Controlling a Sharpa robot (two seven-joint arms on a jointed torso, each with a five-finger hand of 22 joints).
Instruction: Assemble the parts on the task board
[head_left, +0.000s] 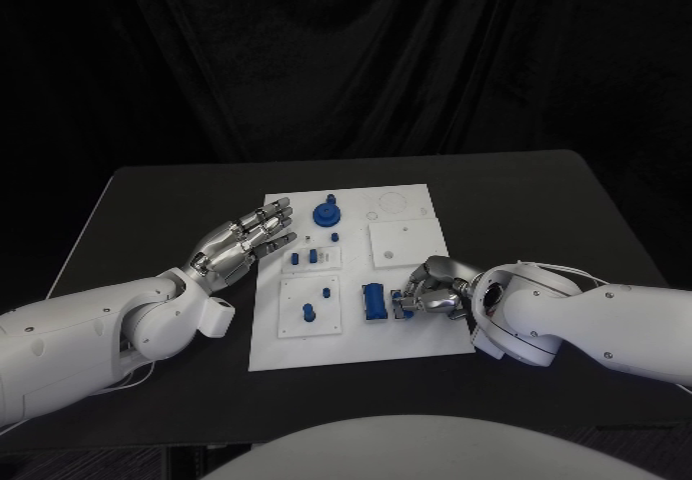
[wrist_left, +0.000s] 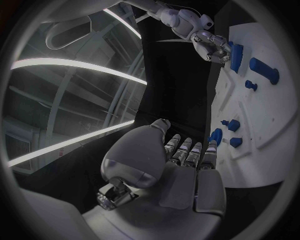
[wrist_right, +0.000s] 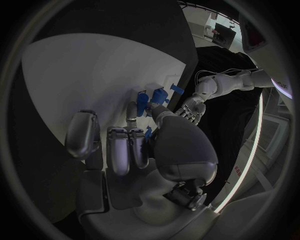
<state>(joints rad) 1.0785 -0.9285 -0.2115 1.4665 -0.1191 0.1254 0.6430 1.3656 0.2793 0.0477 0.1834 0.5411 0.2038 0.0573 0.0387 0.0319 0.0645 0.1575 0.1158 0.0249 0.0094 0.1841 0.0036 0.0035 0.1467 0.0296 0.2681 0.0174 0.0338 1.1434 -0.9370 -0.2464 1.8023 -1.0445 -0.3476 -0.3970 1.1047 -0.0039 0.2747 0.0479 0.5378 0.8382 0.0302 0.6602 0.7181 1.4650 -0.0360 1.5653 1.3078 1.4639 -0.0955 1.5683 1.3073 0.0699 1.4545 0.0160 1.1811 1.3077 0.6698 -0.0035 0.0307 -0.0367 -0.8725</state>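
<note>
The table (head_left: 159, 200) is black, plain and matte. On it lies the white board (head_left: 411, 345), marked with thin circle outlines at the far right, with raised white square plates of the same shade. The parts are all blue: a round blue gear (head_left: 329, 213) near the far edge, small blue pegs (head_left: 306, 258) in the middle, a blue bar (head_left: 309, 314) on the near-left plate, and a ribbed blue block (head_left: 374, 301) by the right hand (head_left: 430, 287). Both hands are silver with darker grey between the fingers; the left hand (head_left: 241, 242) shows the same metallic sheen. The arms (head_left: 87, 340) are glossy white. The backdrop (head_left: 346, 70) is black cloth.
</note>
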